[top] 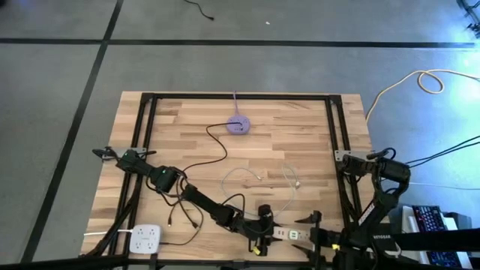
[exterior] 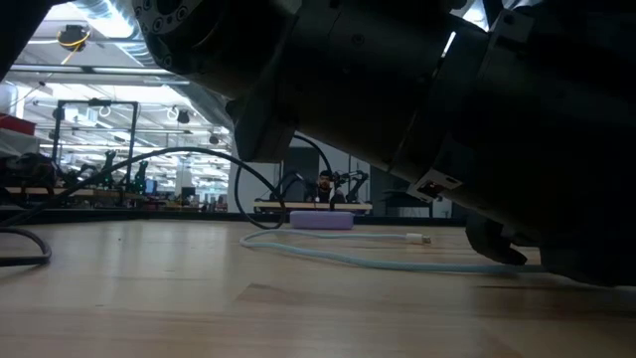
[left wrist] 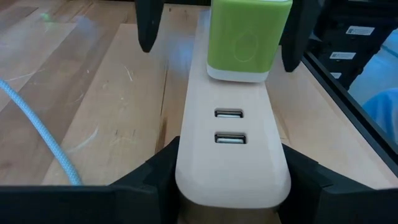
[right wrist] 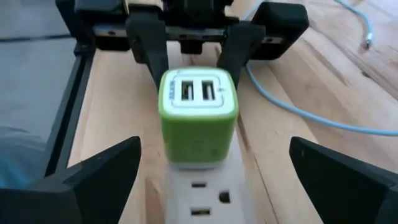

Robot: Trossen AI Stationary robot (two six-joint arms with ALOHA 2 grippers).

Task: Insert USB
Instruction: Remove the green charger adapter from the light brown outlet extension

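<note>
A cream power strip (top: 289,234) lies flat near the table's near edge. Its left end has two USB ports (left wrist: 229,126), and a green two-port charger (right wrist: 198,115) is plugged into its top. My left gripper (left wrist: 230,180) is shut on the strip's USB end. My right gripper (right wrist: 214,155) is open, with a finger on either side of the green charger, touching nothing. A pale blue USB cable (top: 259,176) lies loose on the table farther back, its plug (right wrist: 368,42) free. My left gripper pinches the power strip's USB-port end by its two long sides (left wrist: 180,168) between its two fingers. The fingers come from the table's left, slanting slightly down, and lie along the strip. The strip rests flat on the table.
A purple round hub (top: 238,125) with a dark cord sits at the far middle. A second white power strip (top: 146,238) lies at the near left. Dark cords trail beside the left arm. A black frame (top: 334,120) borders the wooden table.
</note>
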